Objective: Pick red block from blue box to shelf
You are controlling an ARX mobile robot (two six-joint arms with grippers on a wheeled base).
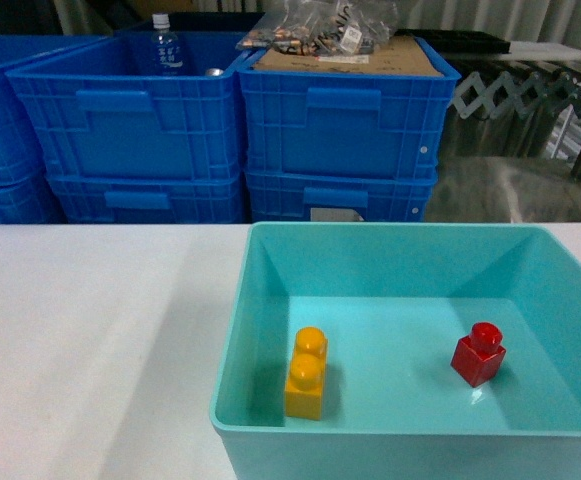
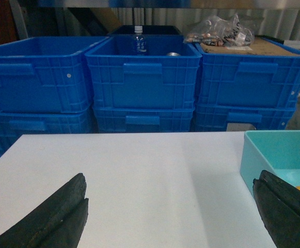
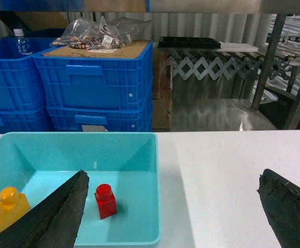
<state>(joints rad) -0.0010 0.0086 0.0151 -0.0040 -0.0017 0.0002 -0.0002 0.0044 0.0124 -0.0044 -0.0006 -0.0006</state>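
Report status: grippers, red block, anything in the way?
Both grippers open: left, right. Red block upright in blue box, untouched. Yellow brick apart from it, nothing blocking.

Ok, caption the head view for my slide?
Red block and yellow brick resting apart inside the blue box on a white table.

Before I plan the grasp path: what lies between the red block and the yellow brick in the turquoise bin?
Nothing: the head view shows only bare bin floor between the red block and the yellow brick.
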